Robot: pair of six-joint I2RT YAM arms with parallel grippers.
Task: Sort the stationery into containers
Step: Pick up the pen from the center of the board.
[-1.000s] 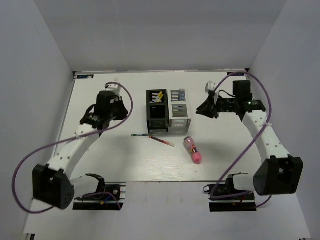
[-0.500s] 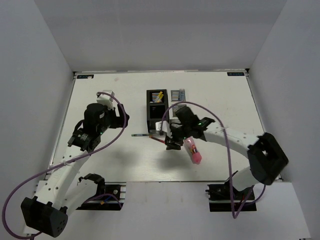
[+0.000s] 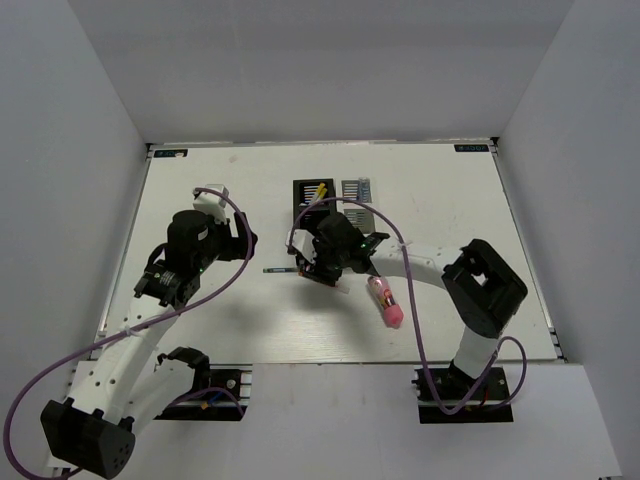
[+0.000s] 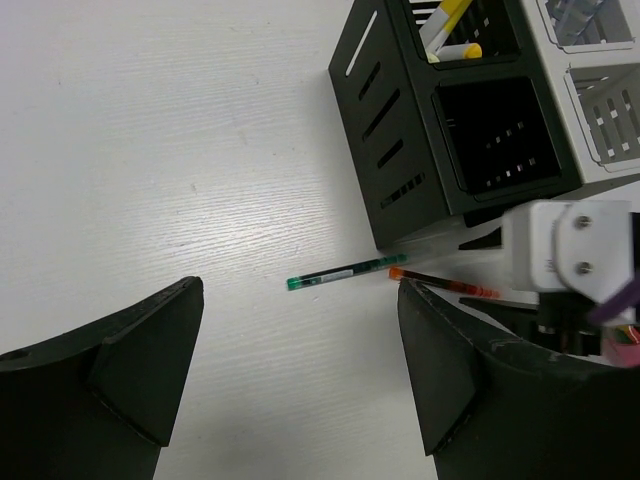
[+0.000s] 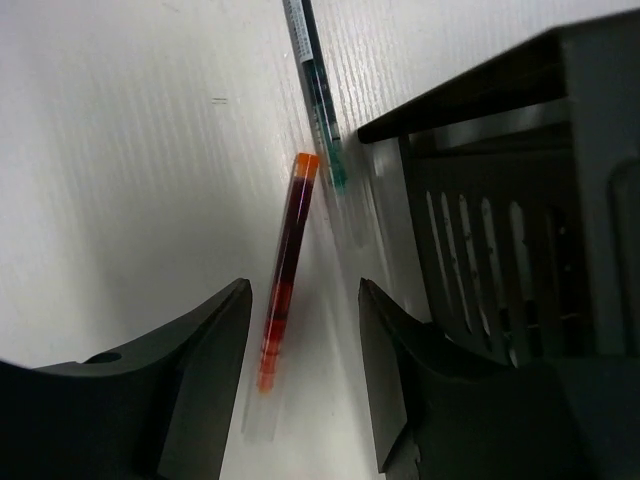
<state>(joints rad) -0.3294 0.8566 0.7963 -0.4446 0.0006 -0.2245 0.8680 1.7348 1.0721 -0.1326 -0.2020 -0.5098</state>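
Straddling the red pen lying flat on the table just before the black bins, the jaws of the right gripper stand apart; light, stiff and slick, it looks best pinched mid-barrel.

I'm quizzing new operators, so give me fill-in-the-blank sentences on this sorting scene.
The right gripper straddles the ___ pen.
The yellow-tipped sticks stand in a ___ bin.
The ___ tube lies loose on the table.
The left gripper is ___.
Missing: red; black; pink; open.
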